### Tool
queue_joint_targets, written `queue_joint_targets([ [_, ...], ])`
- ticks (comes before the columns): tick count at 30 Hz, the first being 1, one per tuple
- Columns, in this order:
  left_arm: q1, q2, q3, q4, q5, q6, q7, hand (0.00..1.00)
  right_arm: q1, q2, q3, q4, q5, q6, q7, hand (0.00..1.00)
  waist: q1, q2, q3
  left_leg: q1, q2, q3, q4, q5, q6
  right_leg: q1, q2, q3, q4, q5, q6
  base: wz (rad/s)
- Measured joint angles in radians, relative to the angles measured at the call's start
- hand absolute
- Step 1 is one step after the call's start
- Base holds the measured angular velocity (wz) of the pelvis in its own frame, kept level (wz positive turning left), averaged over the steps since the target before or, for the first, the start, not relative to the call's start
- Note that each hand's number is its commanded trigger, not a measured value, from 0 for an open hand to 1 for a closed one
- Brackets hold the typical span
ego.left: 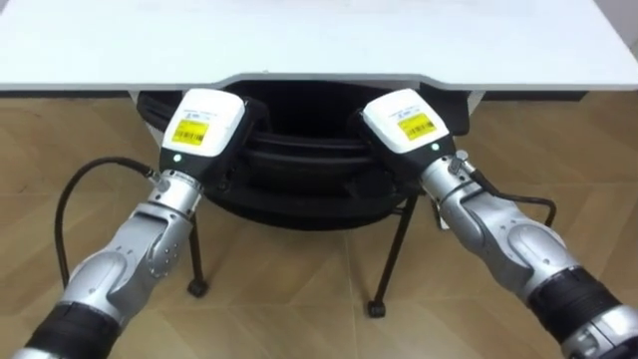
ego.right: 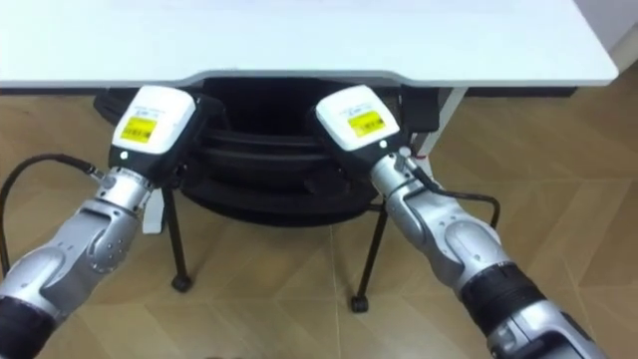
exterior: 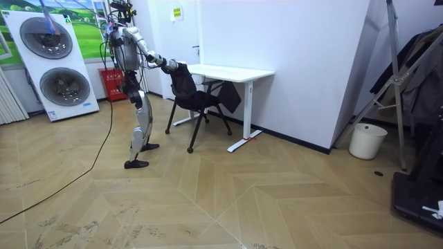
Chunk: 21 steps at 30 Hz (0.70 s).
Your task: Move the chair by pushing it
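nearest, both arms reach forward over the wood floor (ego.left: pixel 299 289), and the left hand (ego.left: pixel 204 125) and right hand (ego.left: pixel 407 120) rest side by side, a little apart, on the top edge of the black chair (ego.left: pixel 299 175) back. the fingers curve out of sight over the far side of that edge, so i cannot tell whether they are open or gripping it. beyond the hands, the chair stands with its seat partly under the white counter (ego.left: pixel 299 40), and the robot stands upright just behind it.
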Motion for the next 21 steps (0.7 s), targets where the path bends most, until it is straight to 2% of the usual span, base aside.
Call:
queue_joint_targets([
  [3,0.023,0.004,0.013,-0.030,0.008,0.005,-0.016,1.00,0.013,-0.003,0.001,-0.024,0.000,-0.002,0.022,1.00,-0.002,-0.002,-0.0017,0.014,-0.001,-0.016,-0.020,0.004,-0.006,0.011,0.006,-0.003,-0.013,0.012,0.001,0.06],
  [4,0.025,0.004,0.013,-0.032,0.008,0.005,-0.025,0.71,0.017,-0.004,0.001,-0.025,0.001,-0.004,0.024,0.36,-0.002,-0.002,-0.0017,0.022,-0.002,-0.019,-0.023,0.004,-0.006,0.018,0.006,-0.004,-0.015,0.013,0.001,0.06],
  [5,0.026,0.004,0.013,-0.032,0.009,0.005,-0.030,0.57,0.017,-0.003,0.001,-0.025,0.001,-0.005,0.029,0.14,-0.001,-0.003,-0.0020,0.025,-0.003,-0.019,-0.024,0.004,-0.006,0.022,0.006,-0.004,-0.016,0.013,0.001,0.00],
  [6,0.028,0.005,0.013,-0.034,0.012,0.006,-0.034,0.00,0.017,-0.003,0.001,-0.026,0.001,-0.008,0.035,0.00,0.000,-0.003,-0.0026,0.027,-0.003,-0.020,-0.024,0.004,-0.006,0.028,0.008,-0.005,-0.024,0.014,0.000,0.00],
  [8,0.029,0.005,0.015,-0.034,0.013,0.008,-0.037,0.00,0.017,-0.003,0.001,-0.027,0.001,-0.009,0.040,0.00,0.000,-0.004,-0.0036,0.033,-0.004,-0.026,-0.033,0.007,-0.011,0.035,0.010,-0.014,-0.034,0.016,-0.001,0.04],
  [10,0.029,-0.002,0.015,-0.036,0.013,0.025,-0.057,0.00,0.017,0.000,0.001,-0.031,0.005,-0.003,0.063,0.00,0.000,-0.004,-0.0072,0.054,-0.002,-0.055,-0.066,0.017,-0.025,0.036,0.012,-0.026,-0.024,0.026,0.002,0.05],
  [11,0.029,-0.007,0.015,-0.036,0.013,0.030,-0.067,0.00,0.017,0.001,0.001,-0.031,0.009,0.000,0.071,0.00,0.000,-0.005,-0.0117,0.061,-0.002,-0.067,-0.076,0.019,-0.029,0.036,0.014,-0.028,-0.022,0.029,0.004,0.03],
  [12,0.032,-0.021,0.019,-0.036,0.012,0.040,-0.085,0.00,0.017,0.002,0.001,-0.030,0.025,0.002,0.095,0.00,0.003,-0.006,-0.0205,0.074,-0.001,-0.086,-0.092,0.023,-0.034,0.036,0.016,-0.026,-0.016,0.035,0.003,-0.08],
  [14,0.043,-0.055,0.029,-0.036,-0.010,0.044,-0.103,0.00,0.022,0.002,0.001,-0.028,0.041,0.007,0.125,0.00,0.020,-0.003,-0.0208,0.114,0.010,-0.183,-0.125,0.031,-0.046,0.009,0.012,-0.015,0.054,0.032,0.007,-0.40],
  [15,0.048,-0.074,0.037,-0.037,-0.035,0.043,-0.110,0.00,0.023,0.003,0.001,-0.034,0.047,0.010,0.137,0.00,0.054,-0.003,-0.0249,0.126,0.021,-0.257,-0.139,0.033,-0.050,-0.022,0.025,0.064,0.022,0.027,-0.015,-0.79],
  [16,0.050,-0.079,0.053,-0.037,-0.035,0.044,-0.111,0.00,0.015,0.005,0.004,-0.042,0.046,0.009,0.143,0.00,0.064,-0.004,-0.0252,0.123,0.024,-0.265,-0.139,0.032,-0.051,-0.040,0.028,0.087,-0.020,0.030,-0.032,-0.70],
  [17,0.055,-0.104,0.090,-0.038,-0.036,0.048,-0.119,0.00,0.020,0.004,0.004,-0.061,0.053,0.010,0.139,0.00,0.049,0.019,-0.0259,0.111,0.031,-0.252,-0.145,0.039,-0.067,-0.033,0.038,0.052,-0.009,0.070,-0.044,0.00],
  [18,0.053,-0.115,0.091,-0.044,-0.040,0.046,-0.127,0.00,0.023,0.007,0.004,-0.063,0.075,0.010,0.137,0.00,0.023,0.018,-0.0257,0.120,0.036,-0.198,-0.174,0.062,-0.065,-0.022,0.034,0.027,-0.011,0.074,-0.044,0.39],
  [21,0.069,-0.142,0.087,-0.076,-0.055,0.044,-0.143,0.00,0.024,0.008,-0.016,-0.066,0.086,0.020,0.163,0.00,0.003,0.004,-0.0236,0.170,0.036,-0.105,-0.249,0.108,-0.060,0.011,0.028,0.022,-0.039,0.073,-0.043,0.50],
])
